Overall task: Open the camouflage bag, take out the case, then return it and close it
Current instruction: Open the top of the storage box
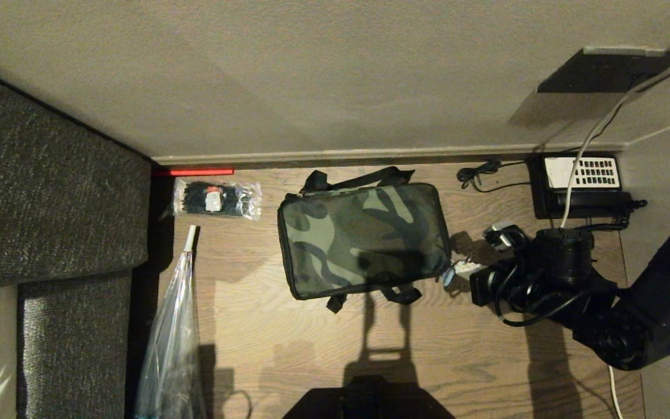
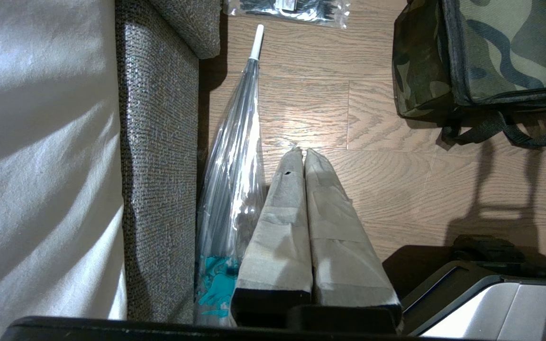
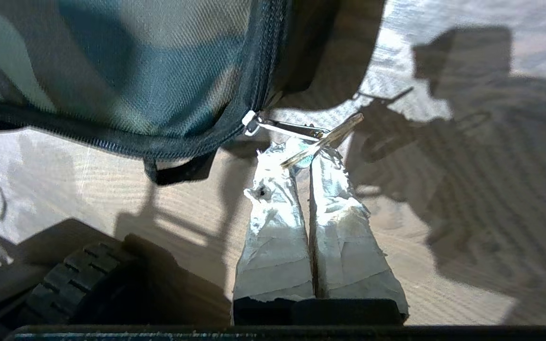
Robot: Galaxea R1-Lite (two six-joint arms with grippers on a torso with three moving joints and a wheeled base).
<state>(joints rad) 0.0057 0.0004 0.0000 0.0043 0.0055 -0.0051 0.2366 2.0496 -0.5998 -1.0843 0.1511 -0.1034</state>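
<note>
The right gripper [image 3: 308,154] has its 2 taped fingers [image 3: 273,222] pressed together on the zipper pull [image 3: 296,130] at the corner of the camouflage bag [image 3: 126,71], which lies at 11 o'clock on the wooden floor [image 3: 443,227].

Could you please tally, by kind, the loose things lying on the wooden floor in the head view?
Boxy camouflage fabric bag: 1
Clear plastic packet of black ties: 1
Folded clear plastic umbrella: 1
Black telephone with white keypad: 1
Red stick: 1
Total: 5
</note>
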